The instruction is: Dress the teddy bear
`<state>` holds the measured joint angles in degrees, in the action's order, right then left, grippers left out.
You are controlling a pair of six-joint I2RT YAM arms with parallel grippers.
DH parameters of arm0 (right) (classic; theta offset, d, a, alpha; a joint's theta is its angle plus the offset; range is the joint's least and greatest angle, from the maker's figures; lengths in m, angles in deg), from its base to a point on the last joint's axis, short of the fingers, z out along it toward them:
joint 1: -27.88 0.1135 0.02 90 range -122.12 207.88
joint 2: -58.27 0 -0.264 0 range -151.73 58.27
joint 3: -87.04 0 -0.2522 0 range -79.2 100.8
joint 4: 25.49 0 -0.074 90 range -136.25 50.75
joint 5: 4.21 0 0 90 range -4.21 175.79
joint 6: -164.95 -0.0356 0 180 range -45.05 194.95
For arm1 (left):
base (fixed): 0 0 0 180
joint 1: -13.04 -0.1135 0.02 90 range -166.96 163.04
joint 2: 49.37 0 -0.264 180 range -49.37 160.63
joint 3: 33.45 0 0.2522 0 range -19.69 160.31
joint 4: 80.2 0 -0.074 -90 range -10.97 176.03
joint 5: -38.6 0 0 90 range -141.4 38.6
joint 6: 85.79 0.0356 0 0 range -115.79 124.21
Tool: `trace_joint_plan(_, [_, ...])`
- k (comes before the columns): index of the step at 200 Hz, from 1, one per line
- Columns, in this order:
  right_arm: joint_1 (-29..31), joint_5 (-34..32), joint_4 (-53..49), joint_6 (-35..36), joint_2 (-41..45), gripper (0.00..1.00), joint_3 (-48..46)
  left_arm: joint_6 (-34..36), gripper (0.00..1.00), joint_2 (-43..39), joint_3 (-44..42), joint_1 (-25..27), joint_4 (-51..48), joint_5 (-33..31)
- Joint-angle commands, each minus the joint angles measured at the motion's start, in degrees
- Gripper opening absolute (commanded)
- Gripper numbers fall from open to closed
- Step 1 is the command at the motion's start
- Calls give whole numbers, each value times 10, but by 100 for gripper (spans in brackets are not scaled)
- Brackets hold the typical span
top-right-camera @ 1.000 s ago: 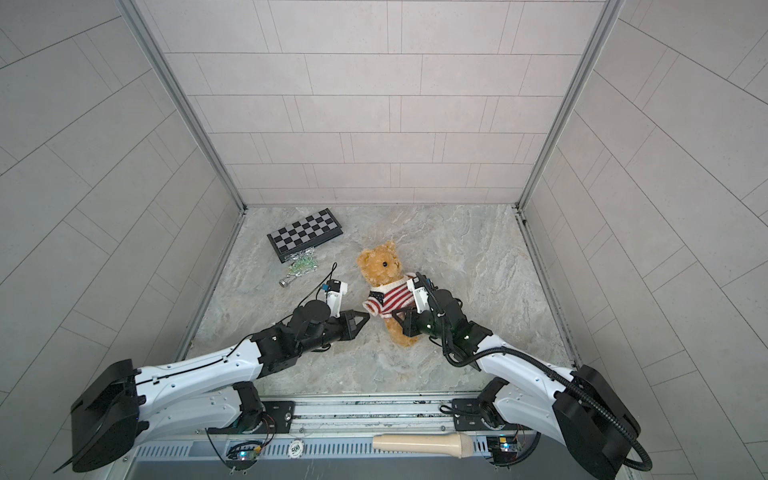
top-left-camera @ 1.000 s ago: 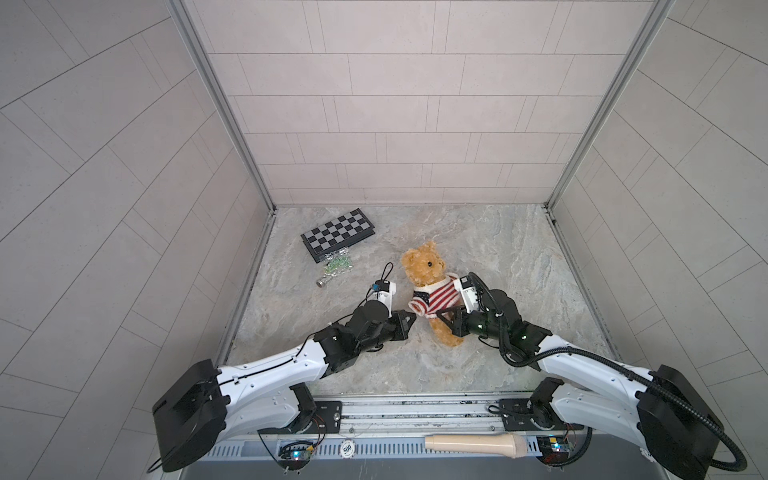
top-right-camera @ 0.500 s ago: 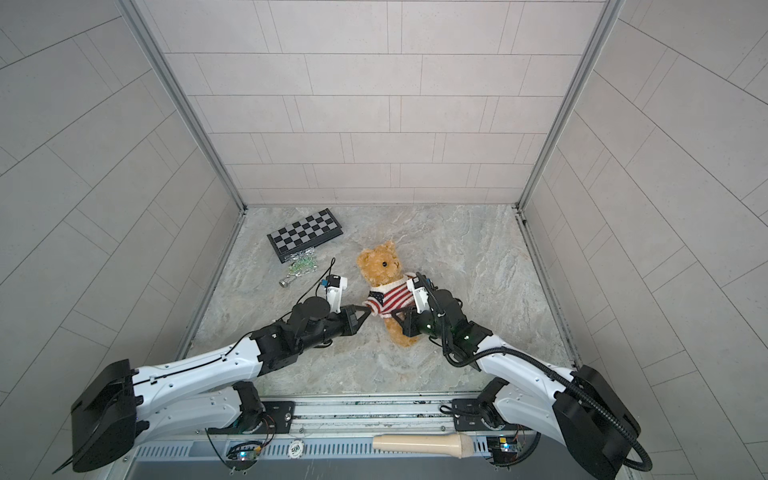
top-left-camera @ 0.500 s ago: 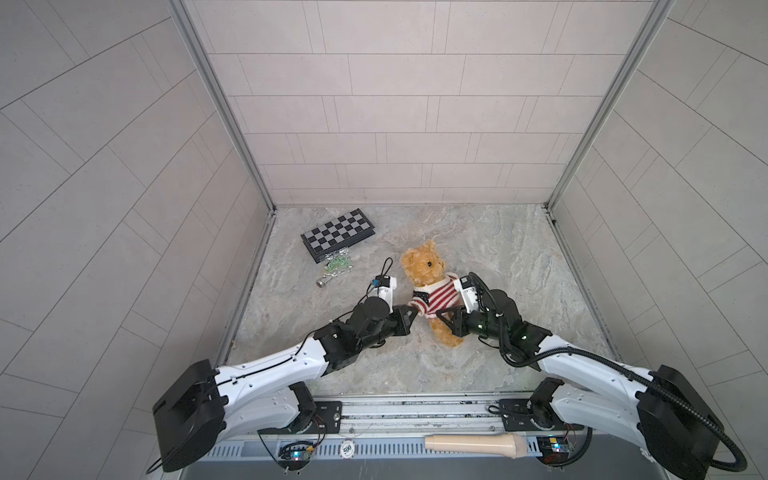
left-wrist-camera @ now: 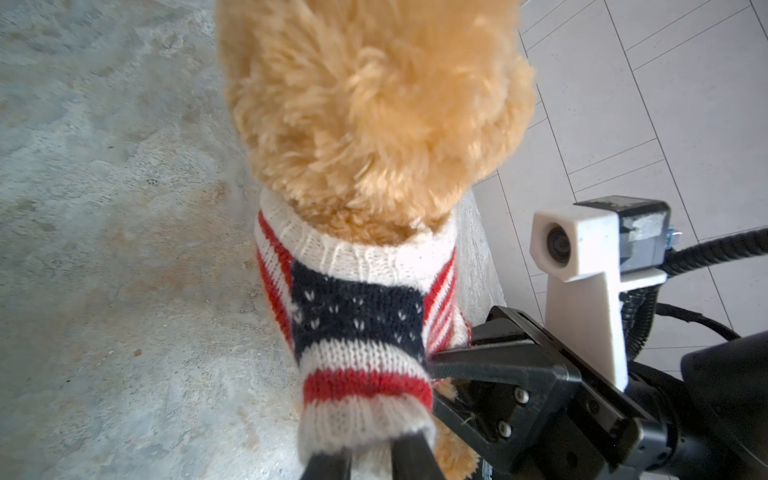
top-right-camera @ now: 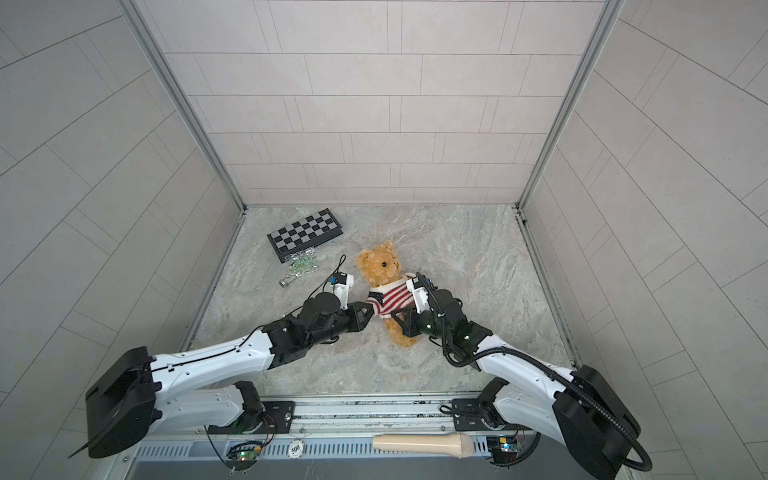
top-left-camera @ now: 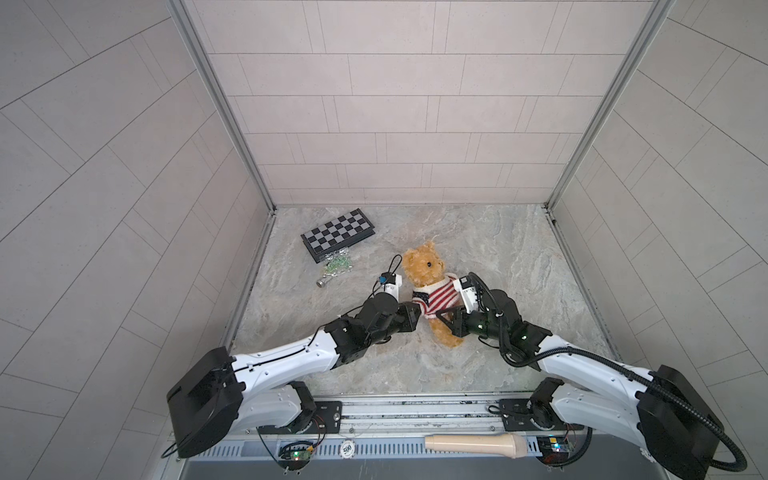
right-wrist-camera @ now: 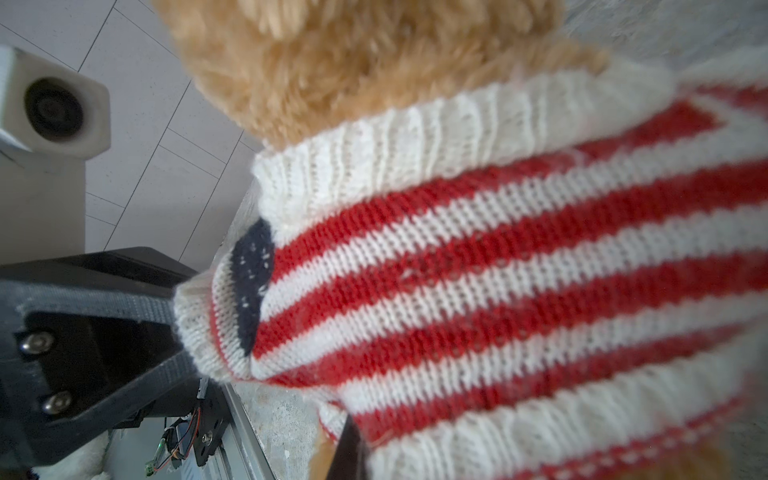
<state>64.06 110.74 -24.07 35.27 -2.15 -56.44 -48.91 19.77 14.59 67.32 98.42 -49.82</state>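
Note:
The golden-tan teddy bear [top-left-camera: 424, 266] [top-right-camera: 380, 264] lies on its back on the marble table, wearing a red-and-white striped sweater [top-left-camera: 438, 297] [top-right-camera: 392, 297] with a navy patch. My left gripper [top-left-camera: 417, 311] [left-wrist-camera: 370, 461] is at the sleeve cuff [left-wrist-camera: 357, 419]. Its jaws stand slightly apart, with the cuff's white edge still between them. My right gripper [top-left-camera: 444, 318] [right-wrist-camera: 349, 449] is shut on the sweater's lower hem [right-wrist-camera: 519, 432] at the bear's other side. The bear's leg [top-left-camera: 446, 336] sticks out toward the front between the two grippers.
A folded chessboard [top-left-camera: 338, 235] lies at the back left, with a small bag of green pieces [top-left-camera: 336, 266] and a small metal cylinder [top-left-camera: 322, 282] in front of it. A beige microphone-shaped handle [top-left-camera: 473, 444] and a poker chip [top-left-camera: 347, 448] rest on the front rail. Tiled walls enclose three sides.
My left gripper's jaws have parted a little on the sleeve cuff. That arm has shifted a little toward the bear; my right arm and the bear stay about where they were.

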Motion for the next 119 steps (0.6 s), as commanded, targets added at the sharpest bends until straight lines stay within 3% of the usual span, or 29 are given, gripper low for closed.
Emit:
trace_joint_plan(1, [-1,8,35,0,7,0,-2,3,28,11,14,-2,20,-4])
trace_joint_plan(55, [-1,16,45,2,-3,0,-4,-16,37,34,8,-4,61,1])
trace_joint_plan(88, [-1,21,50,6,-14,0,-7,-25,25,56,8,-8,83,6])
trace_joint_plan(119, [-1,21,40,34,-26,0,-12,-35,25,83,11,-12,91,11])
